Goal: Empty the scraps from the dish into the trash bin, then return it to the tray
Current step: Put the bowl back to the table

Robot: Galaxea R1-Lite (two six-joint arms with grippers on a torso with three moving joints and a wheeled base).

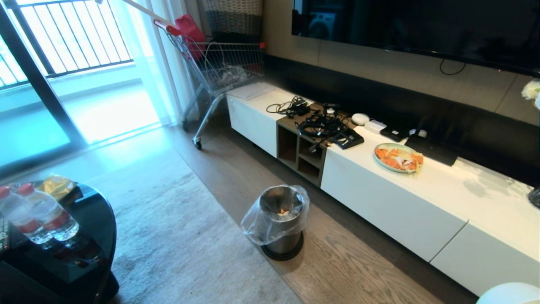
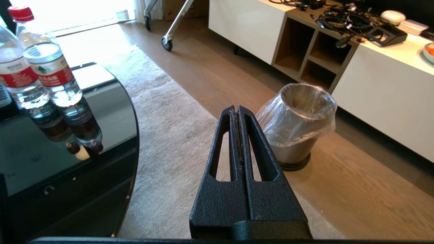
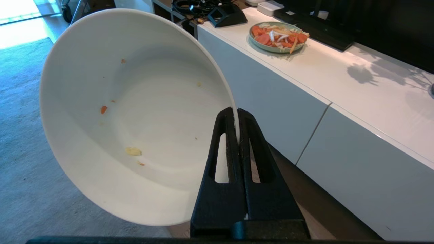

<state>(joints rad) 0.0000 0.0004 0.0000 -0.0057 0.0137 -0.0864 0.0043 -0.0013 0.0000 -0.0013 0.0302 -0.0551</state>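
My right gripper (image 3: 236, 112) is shut on the rim of the dish (image 3: 135, 112), a glossy white bowl held tipped on its side. A few small scraps (image 3: 133, 151), pale yellow and orange, cling to its inside. In the head view only an edge of the dish (image 1: 510, 293) peeks in at the bottom right. The steel trash bin (image 1: 282, 219) with its clear liner stands on the wooden floor before the cabinet, some food bits (image 1: 283, 212) inside it. My left gripper (image 2: 236, 109) is shut and empty, hanging over the rug beside the trash bin (image 2: 298, 125). The tray is out of view.
A long white TV cabinet (image 1: 443, 185) carries a plate of orange food (image 1: 398, 157) and tangled cables (image 1: 322, 124). A black glass table (image 1: 84, 236) with water bottles (image 1: 48, 213) stands at the left. A shopping cart (image 1: 219, 67) and woven basket (image 1: 232, 17) are at the back.
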